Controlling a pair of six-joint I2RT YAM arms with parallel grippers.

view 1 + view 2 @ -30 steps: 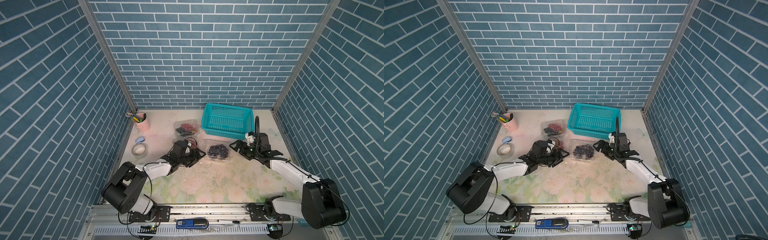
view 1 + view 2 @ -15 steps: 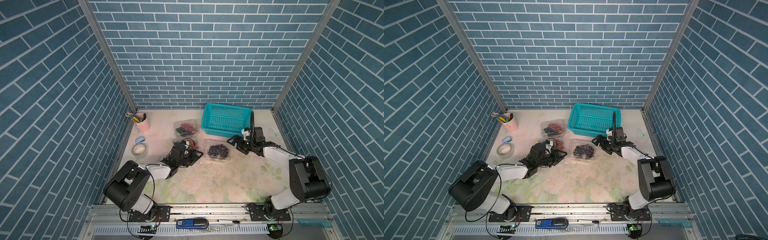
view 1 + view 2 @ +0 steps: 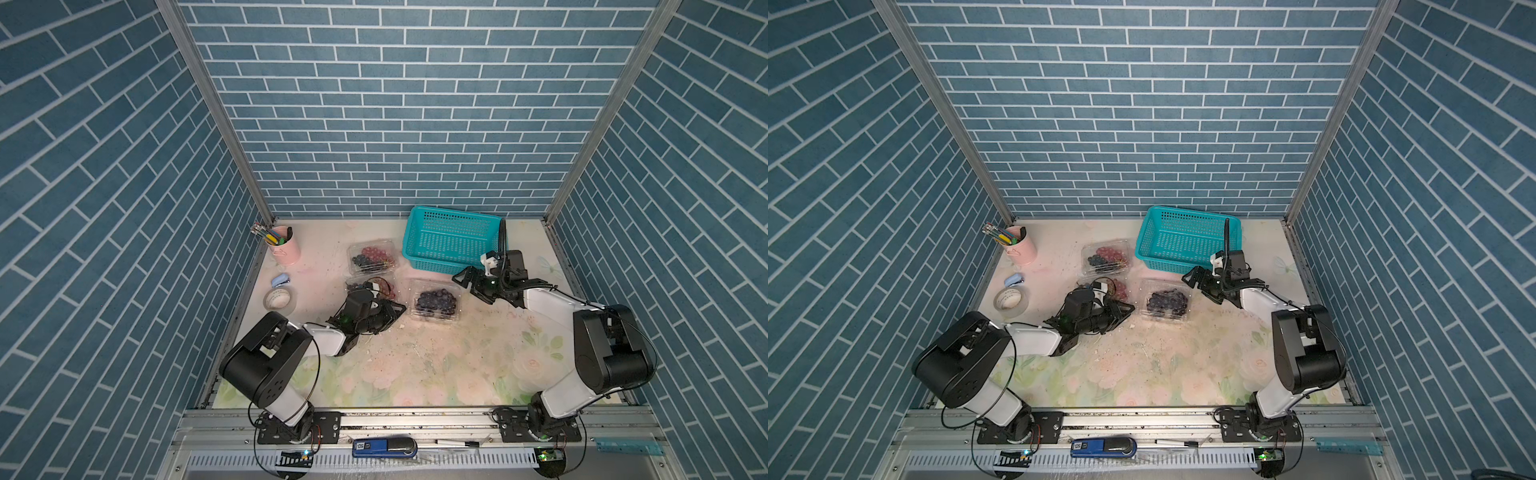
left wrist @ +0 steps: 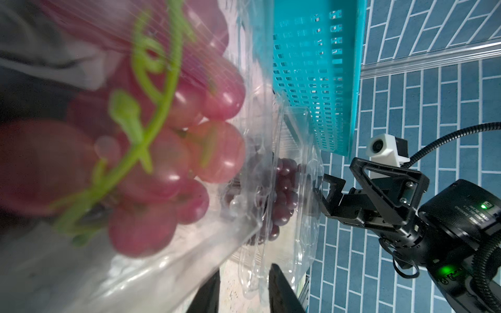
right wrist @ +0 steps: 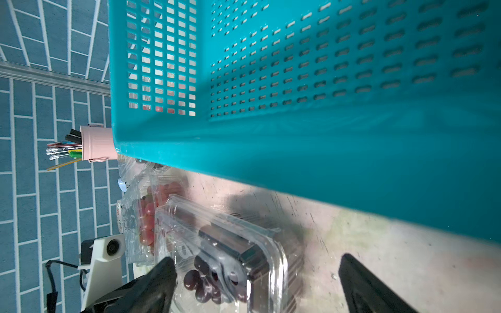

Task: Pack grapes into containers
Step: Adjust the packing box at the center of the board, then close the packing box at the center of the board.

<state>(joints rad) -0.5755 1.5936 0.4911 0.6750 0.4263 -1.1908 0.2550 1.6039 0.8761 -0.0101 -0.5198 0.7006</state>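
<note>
Three clear containers sit mid-table. The back container (image 3: 371,257) holds red and dark grapes. The middle container (image 3: 388,286) holds red grapes (image 4: 217,151) on a green stem, and my left gripper (image 3: 395,309) lies low at its near side. Its fingers stand narrowly apart with a clear plastic rim (image 4: 254,276) beyond them; bare table shows beside the rim. The right-hand container (image 3: 434,303) holds dark grapes (image 5: 200,281). My right gripper (image 3: 471,284) is open wide just to its right, one corner of that container (image 5: 244,244) between its fingers.
A teal perforated basket (image 3: 453,241) stands at the back, right behind my right gripper. A pink cup of pens (image 3: 284,247), a small blue object (image 3: 280,280) and a tape roll (image 3: 277,298) sit along the left edge.
My left gripper's jaws have narrowed short of the plastic rim. My right gripper has moved slightly toward the basket, its arm folding back, jaws still wide.
</note>
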